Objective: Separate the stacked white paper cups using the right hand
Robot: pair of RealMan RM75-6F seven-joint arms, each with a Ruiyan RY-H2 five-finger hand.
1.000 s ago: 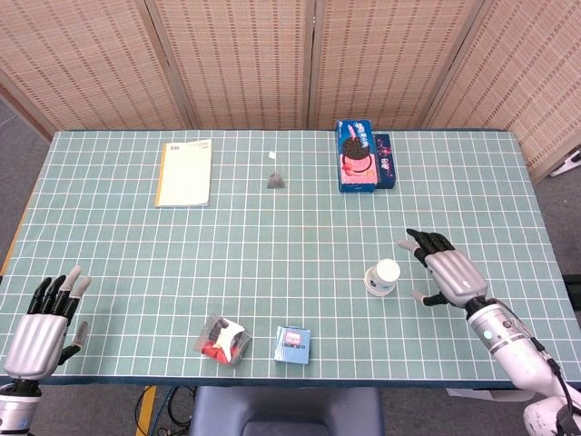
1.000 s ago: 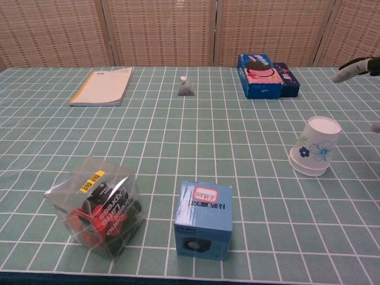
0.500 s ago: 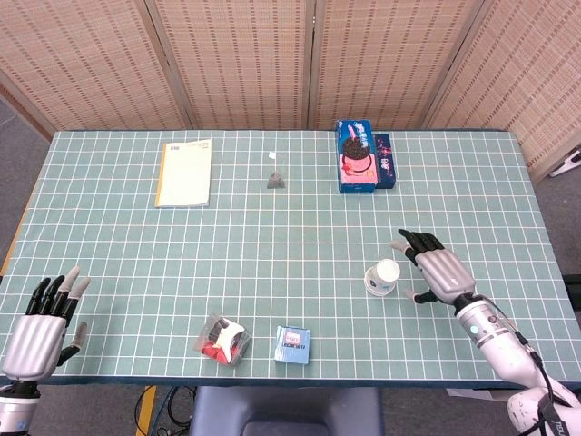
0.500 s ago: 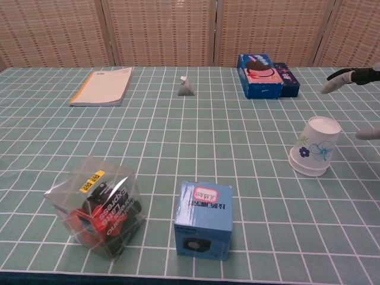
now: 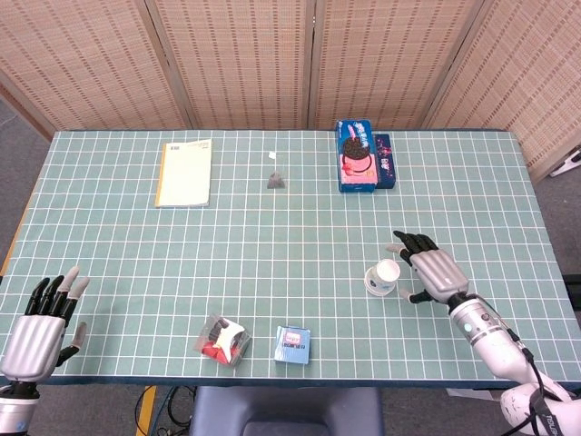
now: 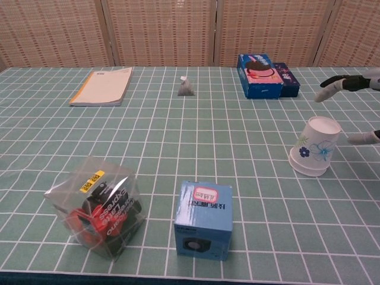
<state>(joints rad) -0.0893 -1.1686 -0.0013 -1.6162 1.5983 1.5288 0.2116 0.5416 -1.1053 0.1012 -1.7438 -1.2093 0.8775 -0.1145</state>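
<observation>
White paper cups (image 5: 383,276), blue flower print, stacked upside down and tilted, lower right of the head view. My right hand (image 5: 434,275) sits just beside them on the right, fingers spread, not touching as far as I can tell. My left hand (image 5: 41,328), lower left corner, empty, fingers apart. Also listed: blue box (image 5: 292,345), clear wrapped pack (image 5: 223,340), notebook (image 5: 184,172), biscuit box (image 5: 357,156), green gridded table (image 5: 272,245).

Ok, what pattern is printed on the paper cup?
Blue flowers on the white paper cup; clearest in the chest view.
</observation>
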